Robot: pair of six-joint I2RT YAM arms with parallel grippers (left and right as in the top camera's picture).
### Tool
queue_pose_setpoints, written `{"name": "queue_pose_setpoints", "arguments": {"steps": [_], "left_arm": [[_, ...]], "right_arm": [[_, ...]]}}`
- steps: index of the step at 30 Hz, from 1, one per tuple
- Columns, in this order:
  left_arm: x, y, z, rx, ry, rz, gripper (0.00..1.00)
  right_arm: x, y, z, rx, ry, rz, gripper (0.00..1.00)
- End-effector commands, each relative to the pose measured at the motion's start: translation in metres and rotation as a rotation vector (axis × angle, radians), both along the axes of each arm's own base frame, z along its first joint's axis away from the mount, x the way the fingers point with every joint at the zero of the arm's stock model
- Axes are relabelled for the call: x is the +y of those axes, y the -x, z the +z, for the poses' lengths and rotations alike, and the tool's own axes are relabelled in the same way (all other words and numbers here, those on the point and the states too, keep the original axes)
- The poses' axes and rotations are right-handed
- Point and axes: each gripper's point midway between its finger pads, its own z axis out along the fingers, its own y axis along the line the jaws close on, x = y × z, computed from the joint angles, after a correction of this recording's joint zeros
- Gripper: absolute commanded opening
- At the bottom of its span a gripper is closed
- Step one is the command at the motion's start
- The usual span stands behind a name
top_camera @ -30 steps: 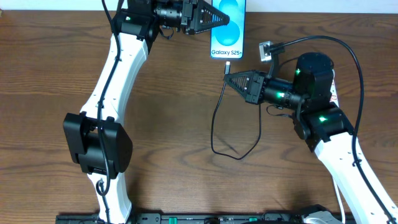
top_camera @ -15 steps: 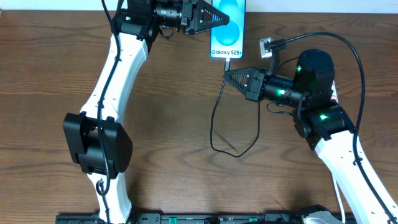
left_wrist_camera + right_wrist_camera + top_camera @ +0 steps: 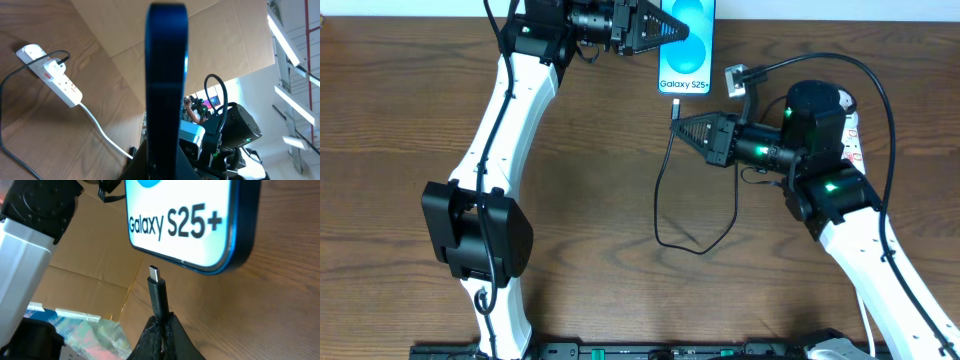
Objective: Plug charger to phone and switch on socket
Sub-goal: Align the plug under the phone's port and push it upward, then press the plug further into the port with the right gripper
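- The left claw point(image 3: 665, 30) comes at the phone point(image 3: 690, 62) from its left side and is pinched tight on its long edge. The phone is held well off the table.
- The phone is at the far side of the table, screen up. Its long way runs away from the robot. The short end with the words faces the robot.
- The plug point(image 3: 154, 275) is just below that short end, close but not touching. It points at the phone, nearly along the phone's long way, with a small lean.
- I think the plug sits a bit left of the middle of that end. It may need a small slide right before it goes in. The hole cannot be seen.
- The right claw point(image 3: 684, 124) is just below the plug and is squeezed shut on it. This arm is the nearer one, so it should do the push.
- The black cable point(image 3: 660, 215) lies below the phone in a loose loop on the table, so it has slack.
- The socket point(image 3: 59, 80) is well to the right of the phone, partly under the right arm. A black lead is in it, and its white cord point(image 3: 102, 131) trails off.
- The table is flat brown wood with lines in it. Past the phone is brown cardboard point(image 3: 225, 40), and bright lights point(image 3: 282, 37) are high up in the room.
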Motion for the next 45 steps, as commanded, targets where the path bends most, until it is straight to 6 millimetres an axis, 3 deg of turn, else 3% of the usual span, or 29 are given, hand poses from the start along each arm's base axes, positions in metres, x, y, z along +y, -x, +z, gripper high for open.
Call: {"name": "queue_pose_setpoints", "arguments": {"steps": [1,45], "left_arm": [[0.0044,0.0111,0.0209,-0.072,0.019,-0.015,0.07],[0.0042,0.0099,0.0206,-0.094,0.02,-0.008,0.07]], "right_arm": [[-0.0017,-0.005,0.011,-0.023,-0.007,-0.017,0.02],[-0.0086,-0.0035,0.0133,-0.005,-0.024,0.002,0.01]]}}
